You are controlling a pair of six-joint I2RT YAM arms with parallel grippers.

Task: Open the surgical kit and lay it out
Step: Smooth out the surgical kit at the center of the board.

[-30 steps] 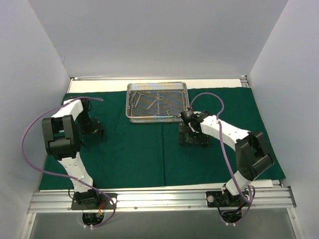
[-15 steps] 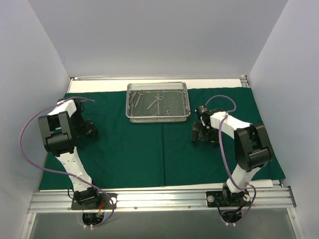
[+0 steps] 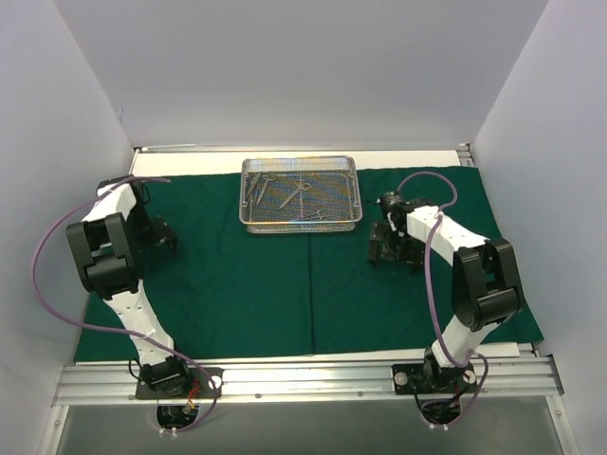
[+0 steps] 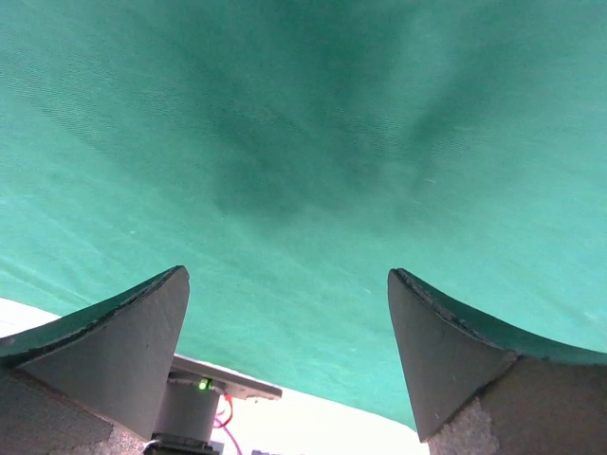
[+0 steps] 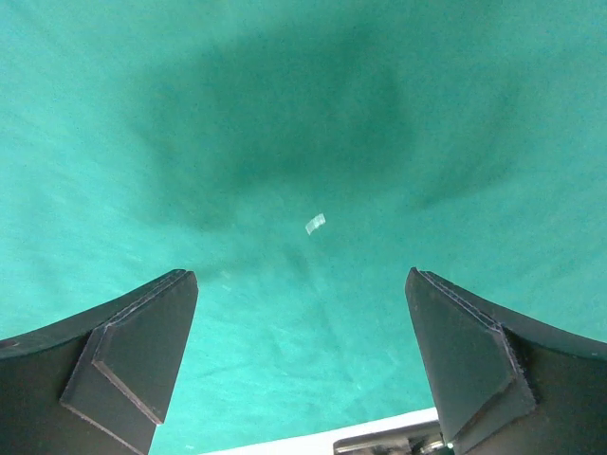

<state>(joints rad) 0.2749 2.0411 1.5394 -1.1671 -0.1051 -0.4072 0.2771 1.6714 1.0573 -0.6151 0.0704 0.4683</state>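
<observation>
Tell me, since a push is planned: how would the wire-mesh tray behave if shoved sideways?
The wire-mesh tray looks rigid and shallow, so it would probably slide whole, not tip. The green drape under it may bunch. The loose steel instruments inside would likely shift.

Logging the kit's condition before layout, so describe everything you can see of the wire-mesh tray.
The wire-mesh tray is shallow, rectangular, silver metal mesh with a solid rim and rounded corners. It sits flat, long side running left to right, at the far middle of the dark green drape. Several thin steel instruments lie loose inside. Nothing else touches it.
</observation>
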